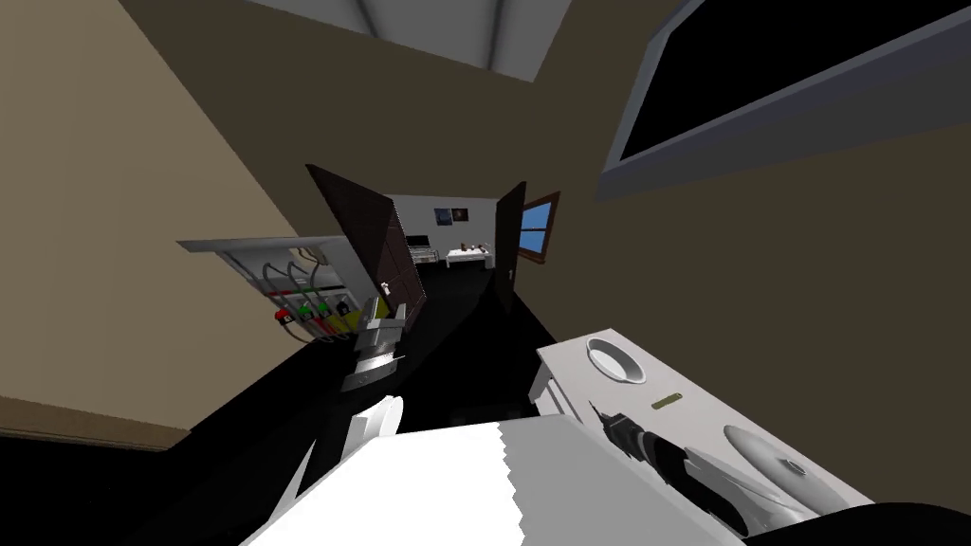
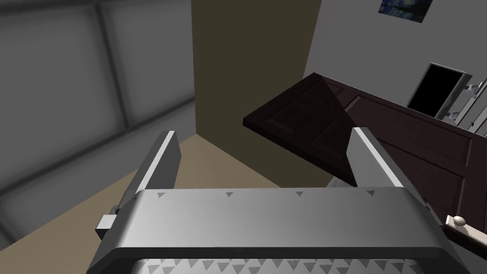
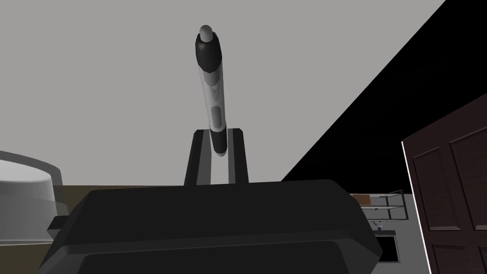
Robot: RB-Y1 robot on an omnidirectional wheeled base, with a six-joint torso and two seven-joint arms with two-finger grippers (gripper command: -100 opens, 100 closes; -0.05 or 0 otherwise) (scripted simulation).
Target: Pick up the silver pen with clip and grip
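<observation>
A silver pen (image 3: 212, 90) with black ends and a rounded grey tip is clamped between the two fingers of my right gripper (image 3: 218, 135). The fingers press its lower black end, and most of the pen sticks out beyond the fingertips. In the head view my right gripper (image 1: 605, 419) hangs over the near edge of a white table (image 1: 706, 417). A flat grey surface lies behind the pen. My left gripper (image 1: 379, 327) is held out ahead of me near a dark door, its fingers (image 2: 161, 159) standing wide apart with nothing between them.
On the white table are a round bowl (image 1: 616, 360), a small olive strip (image 1: 668, 401) and a domed lid on a plate (image 1: 782, 469). An open wall box with coloured plugs (image 1: 303, 308) is at the left. The dark door (image 1: 375, 246) stands open ahead.
</observation>
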